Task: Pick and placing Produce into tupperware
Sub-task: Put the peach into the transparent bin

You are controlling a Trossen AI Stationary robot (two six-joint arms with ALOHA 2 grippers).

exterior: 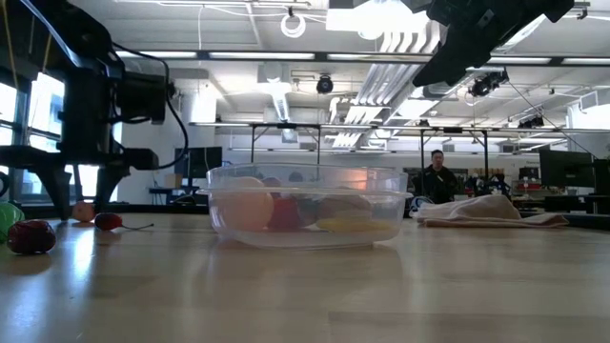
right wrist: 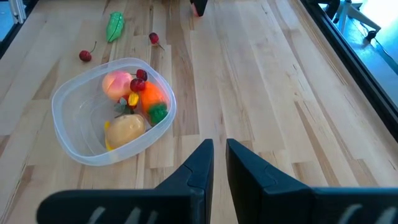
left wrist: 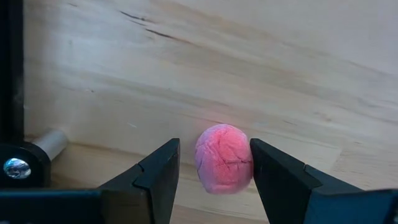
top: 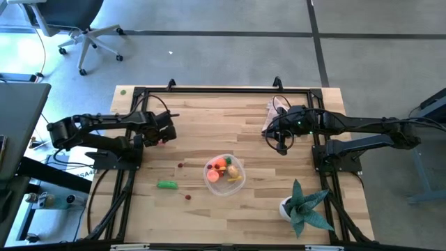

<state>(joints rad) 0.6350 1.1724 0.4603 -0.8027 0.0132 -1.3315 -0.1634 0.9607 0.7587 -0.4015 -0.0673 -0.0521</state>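
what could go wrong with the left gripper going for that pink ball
The left gripper has its fingers on either side of the pink ball but not closed on it; the ball sits nearer one finger, so closing may nudge the round ball and let it roll away.

The tupperware already holds several pieces, so a dropped ball might bounce out over its shallow wall.

The green pod and two red berries lie loose near the carry path and could get knocked.

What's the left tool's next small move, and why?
Probably close on the pink ball: the left tool is open with a finger on each side of it, a small gap still showing on one side. The tupperware sits farther along the table.
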